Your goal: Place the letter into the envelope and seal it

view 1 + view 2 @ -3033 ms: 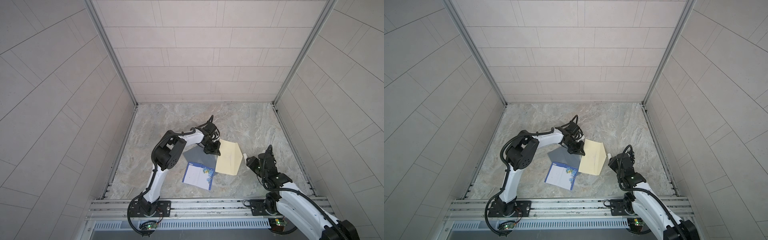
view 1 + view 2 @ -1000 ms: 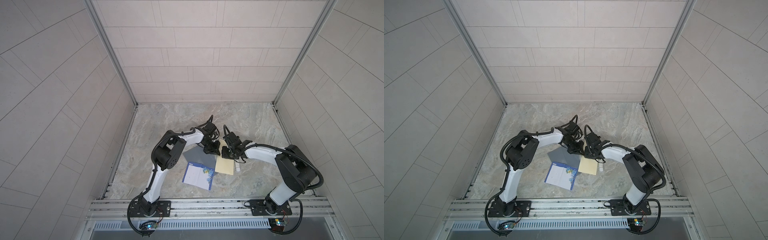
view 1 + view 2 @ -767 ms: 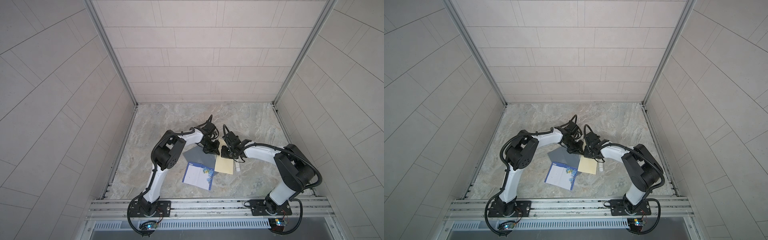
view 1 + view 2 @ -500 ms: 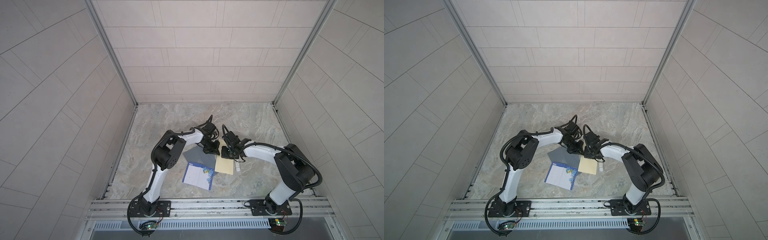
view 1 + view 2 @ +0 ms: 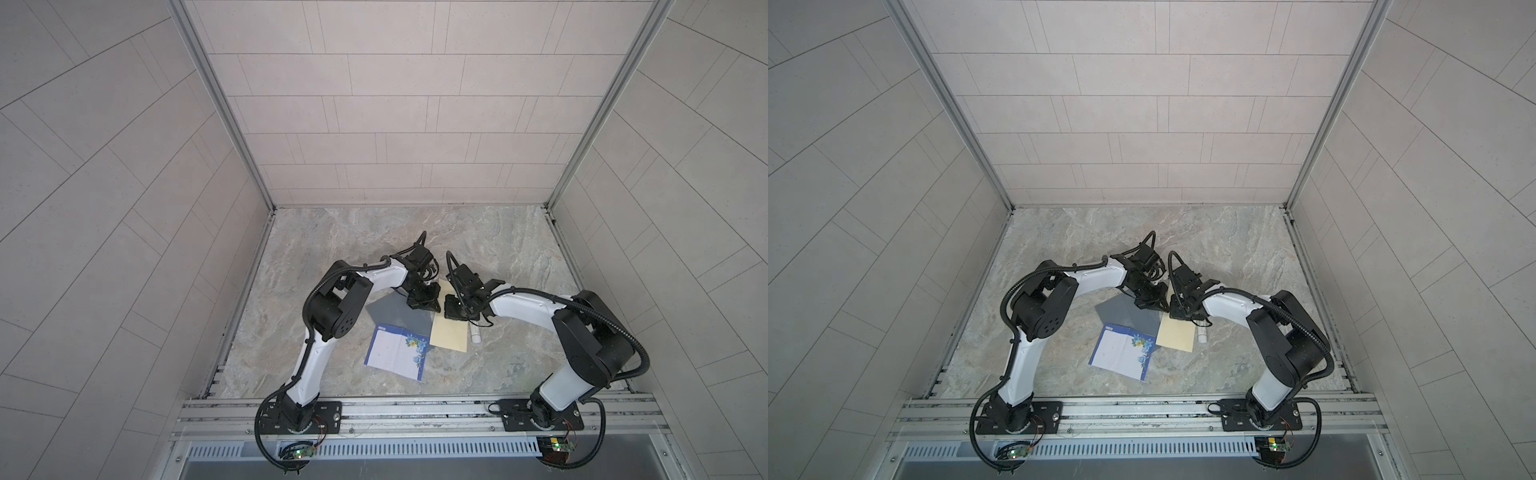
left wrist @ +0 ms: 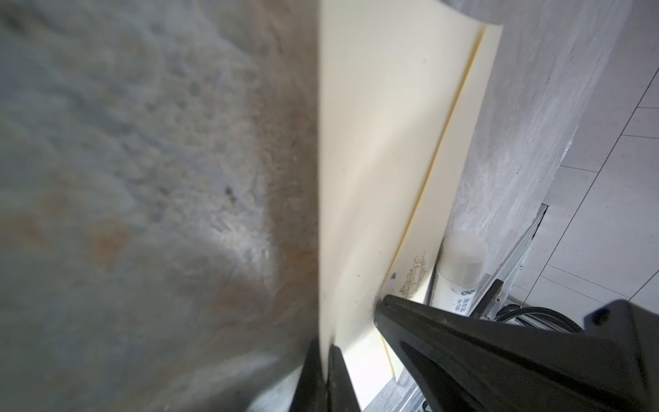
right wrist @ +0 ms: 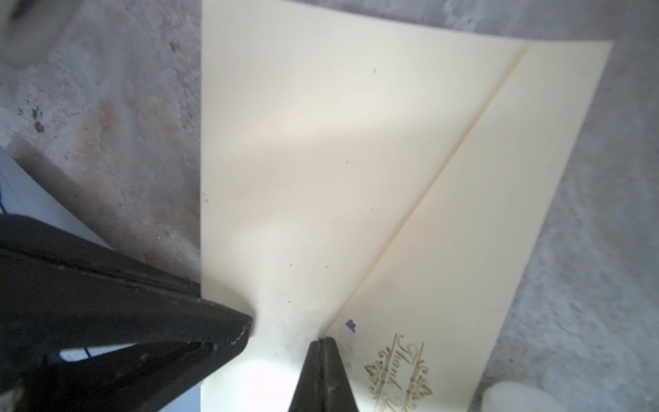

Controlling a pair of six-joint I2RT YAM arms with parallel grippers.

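Observation:
The cream envelope (image 5: 451,334) (image 5: 1177,334) lies mid-table, with gold "Thank You" print (image 7: 399,367) near its flap edge. My left gripper (image 6: 323,351) is shut on one envelope edge, which stands lifted off the table. My right gripper (image 7: 322,344) is shut on the tip of the flap (image 7: 321,160). Both grippers meet around the envelope's middle in both top views, left (image 5: 432,307) and right (image 5: 451,313). The letter (image 5: 395,352) (image 5: 1121,351), white with a blue floral border, lies flat in front of them, outside the envelope.
A grey sheet (image 5: 390,311) lies under the left gripper, partly overlapped by the letter. A white glue stick (image 5: 476,333) (image 6: 460,264) lies against the envelope's right side. The metal rail (image 5: 415,411) runs along the front, with tiled walls all round.
Three seconds ago the right arm stood back at the front right and the envelope lay spread wider. It has since reached in to the flap, and its jaws closed within the last second.

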